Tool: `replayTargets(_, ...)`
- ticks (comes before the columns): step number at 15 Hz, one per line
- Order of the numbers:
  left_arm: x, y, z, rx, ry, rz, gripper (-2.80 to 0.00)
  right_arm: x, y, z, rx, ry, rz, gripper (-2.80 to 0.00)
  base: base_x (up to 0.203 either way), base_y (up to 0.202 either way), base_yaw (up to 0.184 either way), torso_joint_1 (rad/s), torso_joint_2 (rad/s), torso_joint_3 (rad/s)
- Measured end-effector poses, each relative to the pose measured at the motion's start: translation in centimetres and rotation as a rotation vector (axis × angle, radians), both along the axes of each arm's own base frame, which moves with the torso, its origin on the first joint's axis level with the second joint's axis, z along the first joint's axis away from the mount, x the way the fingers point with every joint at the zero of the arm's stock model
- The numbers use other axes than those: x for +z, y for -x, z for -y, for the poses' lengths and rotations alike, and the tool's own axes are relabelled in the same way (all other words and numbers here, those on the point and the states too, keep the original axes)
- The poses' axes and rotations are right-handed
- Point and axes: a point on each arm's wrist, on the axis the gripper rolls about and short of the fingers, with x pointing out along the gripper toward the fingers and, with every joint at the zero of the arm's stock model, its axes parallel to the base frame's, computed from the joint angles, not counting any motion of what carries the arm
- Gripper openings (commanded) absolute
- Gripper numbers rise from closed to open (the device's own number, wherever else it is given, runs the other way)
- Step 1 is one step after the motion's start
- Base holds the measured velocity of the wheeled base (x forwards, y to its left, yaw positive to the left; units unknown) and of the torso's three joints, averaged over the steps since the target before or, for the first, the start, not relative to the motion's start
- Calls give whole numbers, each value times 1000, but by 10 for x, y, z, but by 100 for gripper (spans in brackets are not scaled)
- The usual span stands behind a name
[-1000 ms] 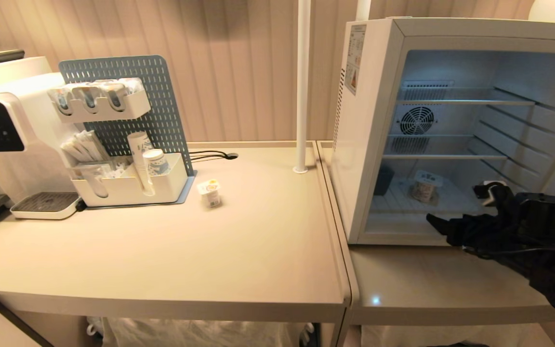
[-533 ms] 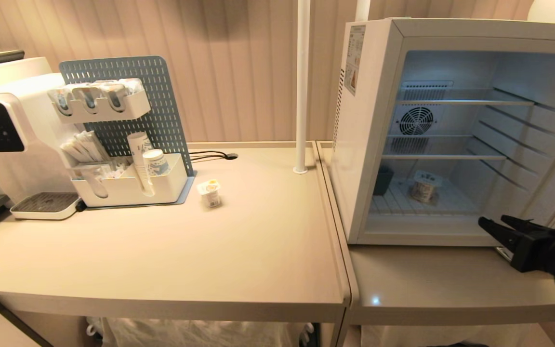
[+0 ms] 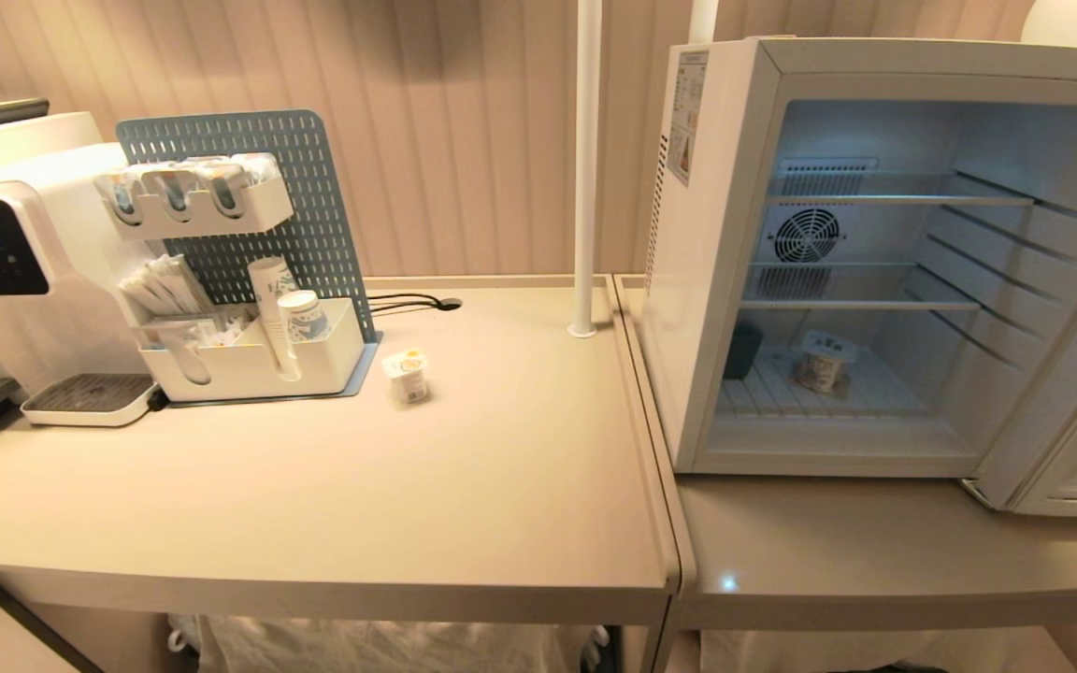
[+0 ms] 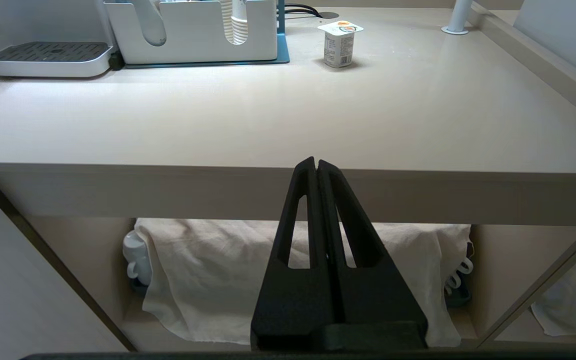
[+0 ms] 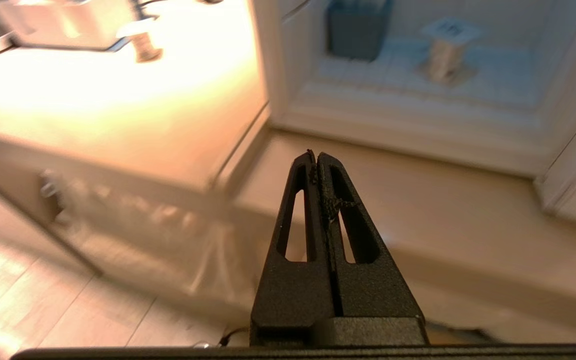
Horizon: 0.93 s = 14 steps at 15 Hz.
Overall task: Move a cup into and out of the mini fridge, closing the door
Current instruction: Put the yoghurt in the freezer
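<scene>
**Two cups, one inside the fridge and one out**

Seen from the head: mini fridge (image 3: 716,262) at the right, on the lower table (image 3: 856,551), with door (image 3: 1076,421) swung wide open at its right edge. Inside, on the bottom wire shelf, one sealed cup (image 3: 822,363), upright, right of a dark box (image 3: 744,350). Left of the fridge, well apart on the main table (image 3: 464,486), a second cup (image 3: 407,374), just beside the white organizer (image 3: 249,360). Neither arm visible from here.

From the left wrist: left gripper (image 4: 316,165) pressed fully together, gripping nothing, poised low before the table edge, far short of the second cup (image 4: 340,43).

From the right wrist: right gripper (image 5: 315,156) likewise pinched together and empty, in front of the open fridge (image 5: 408,115), away from the cup inside (image 5: 445,49).
</scene>
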Motion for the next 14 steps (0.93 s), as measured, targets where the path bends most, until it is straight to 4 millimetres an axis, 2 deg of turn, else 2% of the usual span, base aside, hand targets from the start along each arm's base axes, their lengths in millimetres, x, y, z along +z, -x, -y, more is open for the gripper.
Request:
replayTargets(3,0,0,0,0,0,0,-280,-16,46,1,-39,-25,-8,-280,0,0,0,0,0,0)
replayTargets(6,0,0,0,0,0,0,-280,-39,73,3,-80,-34,11,-280,0,0,0,0,0,0)
replayTargets(7,0,0,0,0,0,0,-280,-48,72,3,-110,-37,18,-280,0,0,0,0,0,0)
replayTargets(10,0,0,0,-1,0,0,-280,-82,51,6,-242,20,116,-280,0,0,0,0,0,0)
replayTargets(12,0,0,0,-1,0,0,-280,-87,46,8,-319,67,209,-280,0,0,0,0,0,0)
replayTargets(14,0,0,0,-1,0,0,-280,-94,46,8,-330,89,146,-280,0,0,0,0,0,0)
